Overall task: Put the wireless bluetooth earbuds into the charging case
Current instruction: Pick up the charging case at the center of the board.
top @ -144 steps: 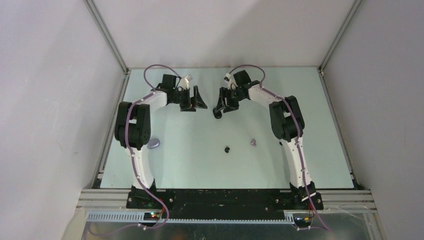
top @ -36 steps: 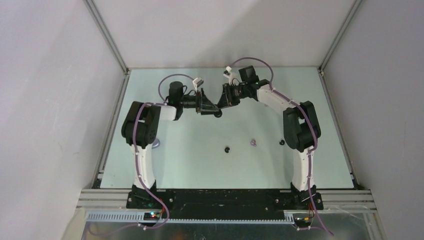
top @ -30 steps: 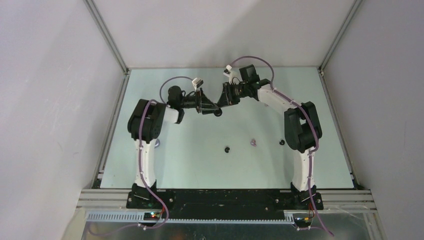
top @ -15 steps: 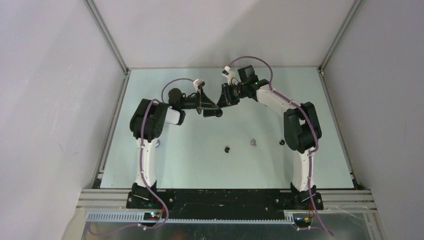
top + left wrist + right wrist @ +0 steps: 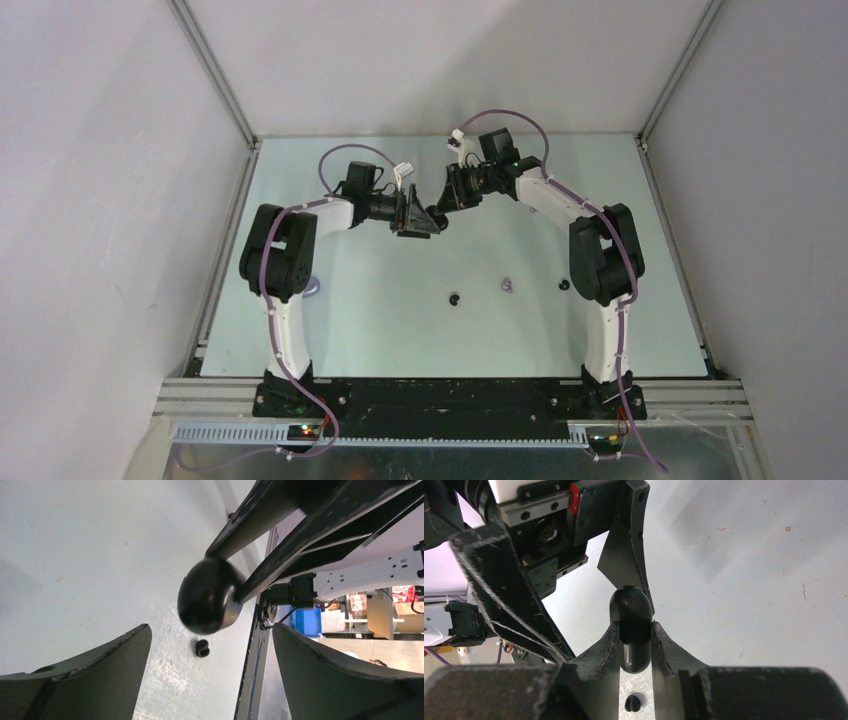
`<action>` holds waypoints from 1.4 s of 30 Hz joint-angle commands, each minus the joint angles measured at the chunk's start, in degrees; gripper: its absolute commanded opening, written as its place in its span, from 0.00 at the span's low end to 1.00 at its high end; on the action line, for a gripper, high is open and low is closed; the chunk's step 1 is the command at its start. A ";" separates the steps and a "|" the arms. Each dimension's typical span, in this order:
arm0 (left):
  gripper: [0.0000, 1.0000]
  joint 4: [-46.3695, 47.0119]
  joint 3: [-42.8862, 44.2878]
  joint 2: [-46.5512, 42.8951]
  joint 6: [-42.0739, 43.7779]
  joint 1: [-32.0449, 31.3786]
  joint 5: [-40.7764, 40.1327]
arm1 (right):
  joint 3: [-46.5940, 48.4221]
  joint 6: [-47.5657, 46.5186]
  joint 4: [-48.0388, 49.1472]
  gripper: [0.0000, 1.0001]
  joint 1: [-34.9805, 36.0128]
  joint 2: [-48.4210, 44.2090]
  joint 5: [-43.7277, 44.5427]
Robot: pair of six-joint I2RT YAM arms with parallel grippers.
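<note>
My right gripper (image 5: pixel 634 625) is shut on a glossy black oval charging case (image 5: pixel 631 630) and holds it above the table at the middle back. The case also shows in the left wrist view (image 5: pixel 209 602). My left gripper (image 5: pixel 210 635) is open, with its jaws wide on either side just short of the case and not touching it. In the top view the two grippers meet, left (image 5: pixel 416 220) and right (image 5: pixel 442 200). On the table lie a black earbud (image 5: pixel 454 299), a pale purple earbud (image 5: pixel 507 286) and a second black earbud (image 5: pixel 563 285). One black earbud shows below the case in both wrist views (image 5: pixel 201 648) (image 5: pixel 633 704).
A pale purple case (image 5: pixel 312 288) lies at the left, mostly hidden behind my left arm. Metal rails (image 5: pixel 215 260) edge the table, with grey walls on three sides.
My left arm's elbow has swung back to the left and its gripper has moved slightly right and turned. My right gripper has kept the black case almost in place.
</note>
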 commanded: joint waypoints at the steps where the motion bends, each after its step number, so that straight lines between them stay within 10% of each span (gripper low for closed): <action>1: 0.94 -7.83 2.00 -0.24 7.32 -0.57 1.65 | 2.05 -1.59 0.15 0.18 -0.21 -1.86 -1.21; 29: 0.60 4.21 0.00 0.50 -2.63 -1.95 7.39 | -5.79 0.01 6.75 0.19 0.48 -4.20 -7.02; 42: 0.24 6.51 -0.45 0.71 -4.39 -1.99 8.18 | -5.75 -0.21 6.82 0.22 0.30 -4.17 -7.27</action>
